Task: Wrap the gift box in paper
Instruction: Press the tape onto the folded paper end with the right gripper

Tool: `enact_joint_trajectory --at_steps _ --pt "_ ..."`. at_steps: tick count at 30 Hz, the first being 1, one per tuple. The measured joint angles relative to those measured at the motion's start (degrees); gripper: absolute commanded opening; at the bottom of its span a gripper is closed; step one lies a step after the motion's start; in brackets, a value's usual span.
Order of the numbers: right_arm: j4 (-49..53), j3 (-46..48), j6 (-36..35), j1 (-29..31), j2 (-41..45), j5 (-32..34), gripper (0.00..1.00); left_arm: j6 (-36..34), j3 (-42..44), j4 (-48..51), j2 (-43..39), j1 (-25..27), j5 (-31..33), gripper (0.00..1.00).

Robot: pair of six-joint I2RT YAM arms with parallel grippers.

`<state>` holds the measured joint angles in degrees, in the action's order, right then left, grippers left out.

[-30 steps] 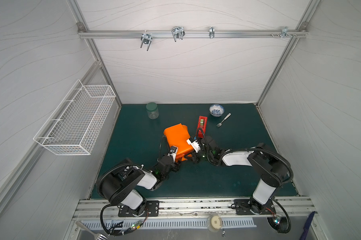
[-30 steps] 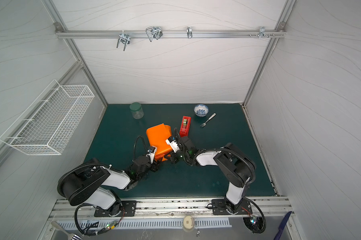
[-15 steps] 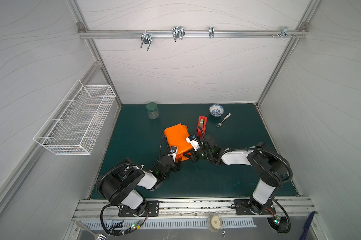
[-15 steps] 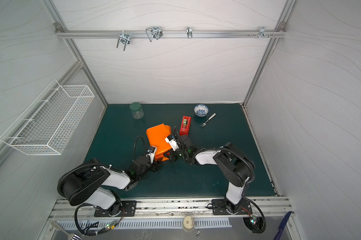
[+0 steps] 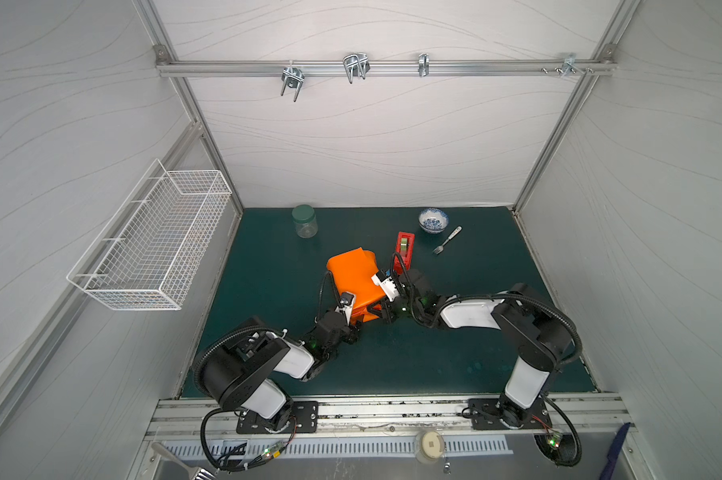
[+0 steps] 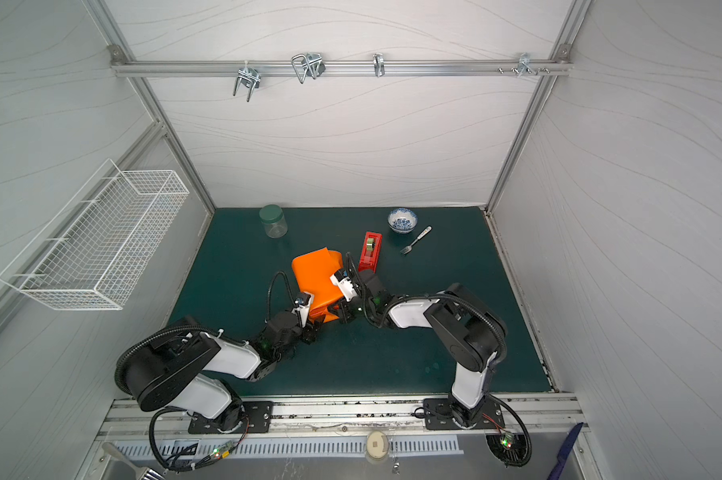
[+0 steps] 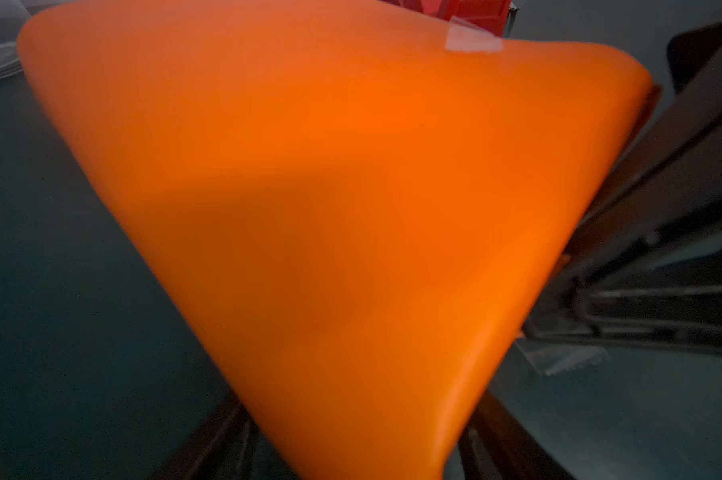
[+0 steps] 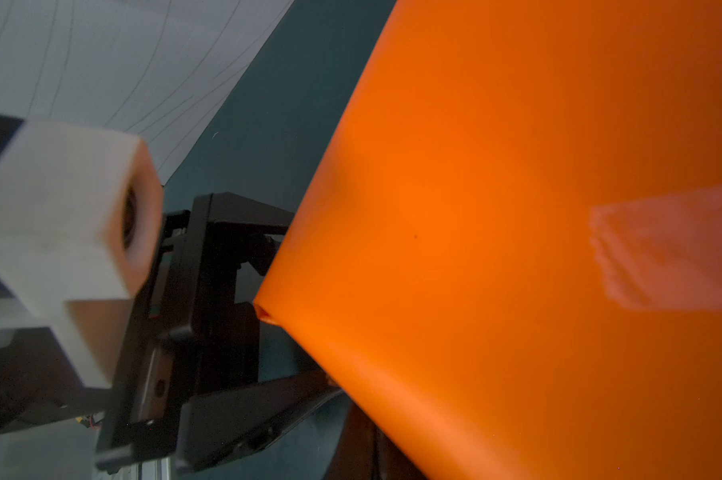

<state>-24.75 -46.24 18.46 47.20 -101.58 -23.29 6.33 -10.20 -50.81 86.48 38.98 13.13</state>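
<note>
Gift box sits wrapped inside paper, ctr of both top views, on green mat; the paper hides the box completely. Clear tape strip is stuck on one face. L gripper: jaws wide apart, clamped across the paper's near corner. R gripper: jaws together, tips at the paper's lower-right edge.

Red tape dispenser, green roll in it, is just upper right of the paper. Jar, green lid on, stands upper left of mat; contents can't tell. Blue-white bowl is upper right w/ fork beside it; contents unclear. Wire basket hangs on left wall.
</note>
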Motion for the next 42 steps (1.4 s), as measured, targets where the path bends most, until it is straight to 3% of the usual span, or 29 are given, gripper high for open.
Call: enact_joint_trajectory --at_steps 8,28,42 --pt "0.57 -0.52 0.02 0.04 -0.39 0.83 0.0 0.11 0.0 0.35 0.0 0.0 -0.02 0.72" --pt "1.36 -0.57 0.52 0.07 -0.39 2.12 0.15 0.68 -0.07 0.85 -0.04 0.0 0.0 0.71" --pt "3.1 1.31 1.03 0.09 3.08 3.37 0.2 1.79 -0.09 1.33 -0.68 0.0 -0.02 0.7"
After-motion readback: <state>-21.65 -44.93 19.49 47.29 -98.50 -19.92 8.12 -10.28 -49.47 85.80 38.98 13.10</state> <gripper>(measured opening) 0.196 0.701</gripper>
